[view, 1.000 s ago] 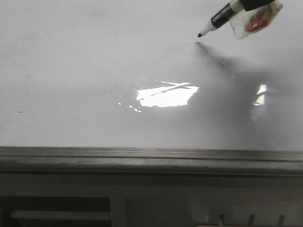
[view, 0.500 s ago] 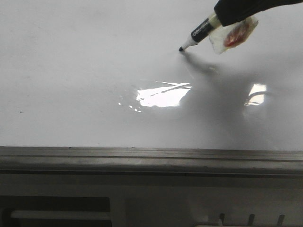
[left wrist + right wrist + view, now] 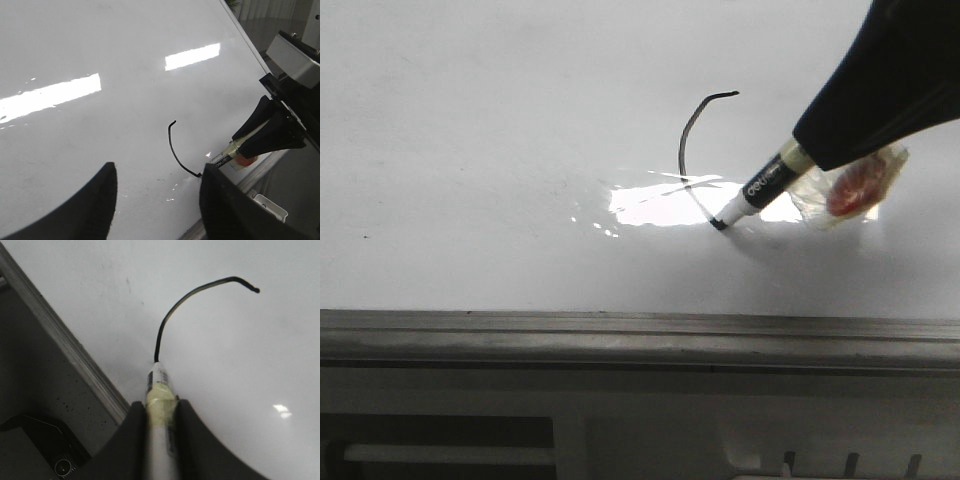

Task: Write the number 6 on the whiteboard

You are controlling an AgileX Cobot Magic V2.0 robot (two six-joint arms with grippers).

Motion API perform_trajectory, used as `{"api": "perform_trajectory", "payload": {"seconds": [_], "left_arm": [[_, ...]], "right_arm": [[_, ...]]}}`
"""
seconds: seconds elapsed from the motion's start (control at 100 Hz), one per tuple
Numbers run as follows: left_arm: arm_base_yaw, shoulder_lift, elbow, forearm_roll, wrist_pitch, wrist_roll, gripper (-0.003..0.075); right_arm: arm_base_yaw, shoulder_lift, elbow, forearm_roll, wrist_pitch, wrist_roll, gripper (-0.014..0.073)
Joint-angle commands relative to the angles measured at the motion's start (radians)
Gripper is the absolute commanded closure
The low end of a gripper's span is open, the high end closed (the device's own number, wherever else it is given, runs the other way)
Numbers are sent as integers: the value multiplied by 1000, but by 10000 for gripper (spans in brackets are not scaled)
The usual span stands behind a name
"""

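Right gripper comes in from the whiteboard's far right corner, angled down toward the near edge, jaws clamped on a marker with yellowish tape around its barrel. Marker is tilted, tip touching the whiteboard at the low end of the line. Number 6 is only partly drawn: a short hook at the top, then a curved stroke running toward the near edge and ending at the tip, no loop. It sits right of the board's middle, its lower part crossing a bright glare patch that makes the line hard to follow there. A clear plastic tag with a red blob hangs just under the right gripper, contents unreadable. Left gripper is held back away from the stroke, jaws spread with nothing between them, fingers cut off by the frame edge. Grey frame runs along the near edge.
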Motion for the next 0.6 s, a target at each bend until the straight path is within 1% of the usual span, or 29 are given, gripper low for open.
{"api": "perform_trajectory", "payload": {"seconds": [0.0,0.24,0.41,0.59], "left_arm": [[3,4,-28,-20,-64,-9,377],[3,4,-28,-20,-64,-9,377],[3,4,-28,-20,-64,-9,377],[3,4,-28,-20,-64,-9,377]], "right_arm": [[-8,-16,-26,-125,66,61,636],[-8,1,-98,-149,-5,73,636],[-8,45,-102,-148,-26,73,636],[-3,71,-102,-115,-66,73,636]]}}
